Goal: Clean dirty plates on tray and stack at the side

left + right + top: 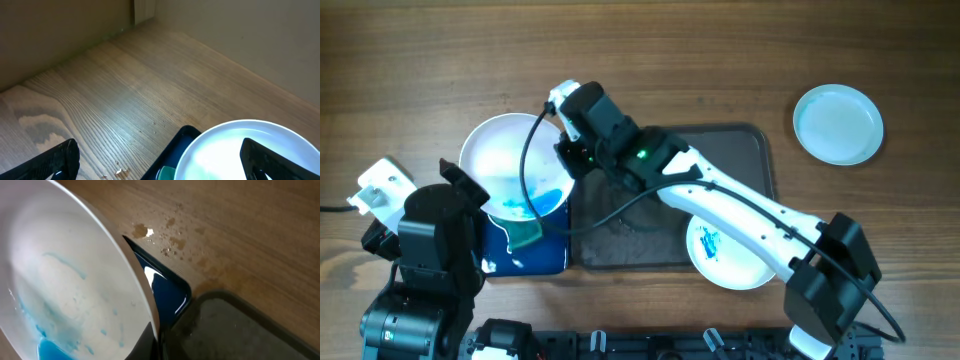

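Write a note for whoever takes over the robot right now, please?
Left fingers open beside the held plate. Right fingers shut on its rim, above the blue tray and sponge; it has blue smears. Dirty plate on the near right corner of the tray. Clean plate on the table, far right. Done: one plate clean. Left: finish this one, wipe the dirty one, stack all three.
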Controlling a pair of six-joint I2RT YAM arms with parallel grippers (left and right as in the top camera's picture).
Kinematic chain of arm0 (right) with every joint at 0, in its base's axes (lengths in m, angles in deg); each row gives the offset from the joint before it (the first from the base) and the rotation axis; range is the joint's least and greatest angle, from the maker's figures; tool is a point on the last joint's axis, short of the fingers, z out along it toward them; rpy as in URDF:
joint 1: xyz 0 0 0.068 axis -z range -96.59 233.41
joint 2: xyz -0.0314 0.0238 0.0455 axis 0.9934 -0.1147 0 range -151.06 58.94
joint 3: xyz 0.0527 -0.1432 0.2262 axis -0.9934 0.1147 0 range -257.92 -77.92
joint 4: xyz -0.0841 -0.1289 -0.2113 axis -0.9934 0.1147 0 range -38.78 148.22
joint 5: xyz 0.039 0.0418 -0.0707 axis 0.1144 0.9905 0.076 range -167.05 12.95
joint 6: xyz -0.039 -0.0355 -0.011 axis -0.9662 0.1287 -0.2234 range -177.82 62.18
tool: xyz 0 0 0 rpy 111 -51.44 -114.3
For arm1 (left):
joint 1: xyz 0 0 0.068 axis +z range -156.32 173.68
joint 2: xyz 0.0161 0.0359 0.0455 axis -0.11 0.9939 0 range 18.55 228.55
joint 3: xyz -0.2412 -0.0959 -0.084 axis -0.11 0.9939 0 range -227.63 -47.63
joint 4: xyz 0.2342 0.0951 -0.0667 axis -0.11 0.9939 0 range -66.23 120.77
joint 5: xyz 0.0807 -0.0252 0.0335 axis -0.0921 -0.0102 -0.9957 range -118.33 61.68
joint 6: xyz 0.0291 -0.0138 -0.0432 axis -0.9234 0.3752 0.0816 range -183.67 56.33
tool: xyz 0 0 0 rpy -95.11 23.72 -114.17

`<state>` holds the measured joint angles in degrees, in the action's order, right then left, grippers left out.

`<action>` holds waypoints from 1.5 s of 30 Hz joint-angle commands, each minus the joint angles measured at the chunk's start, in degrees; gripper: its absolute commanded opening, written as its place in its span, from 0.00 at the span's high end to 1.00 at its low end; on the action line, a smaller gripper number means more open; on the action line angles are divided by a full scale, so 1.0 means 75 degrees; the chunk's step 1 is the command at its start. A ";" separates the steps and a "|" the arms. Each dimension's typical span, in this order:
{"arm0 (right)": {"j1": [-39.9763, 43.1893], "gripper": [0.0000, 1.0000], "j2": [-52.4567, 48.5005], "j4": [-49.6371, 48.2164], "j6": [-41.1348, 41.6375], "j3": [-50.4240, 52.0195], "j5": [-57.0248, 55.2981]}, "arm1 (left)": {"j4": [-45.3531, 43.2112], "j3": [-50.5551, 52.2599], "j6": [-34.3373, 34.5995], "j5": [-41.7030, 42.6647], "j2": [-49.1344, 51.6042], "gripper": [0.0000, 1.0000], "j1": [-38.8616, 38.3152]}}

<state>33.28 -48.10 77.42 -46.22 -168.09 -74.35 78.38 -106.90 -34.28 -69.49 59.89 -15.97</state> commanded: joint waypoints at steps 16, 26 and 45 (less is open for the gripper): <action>-0.0391 0.95 -0.1221 0.0221 -0.1346 -0.1647 -0.2040 | 0.0009 -0.0038 -0.0064 -0.0265 0.0000 0.00 -0.0032; -0.1122 0.95 -0.1288 -0.0047 -0.2955 -0.1871 -0.4345 | 0.0009 -0.0038 -0.0064 -0.0265 0.0003 0.00 -0.0032; -0.1600 0.95 -0.1300 -0.0810 -0.4307 -0.1871 -0.5869 | 0.0009 -0.0038 -0.0064 -0.0265 0.0000 0.00 -0.0032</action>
<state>21.83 -57.41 72.98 -75.27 -180.57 -114.20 78.42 -106.90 -34.28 -70.10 59.89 -15.97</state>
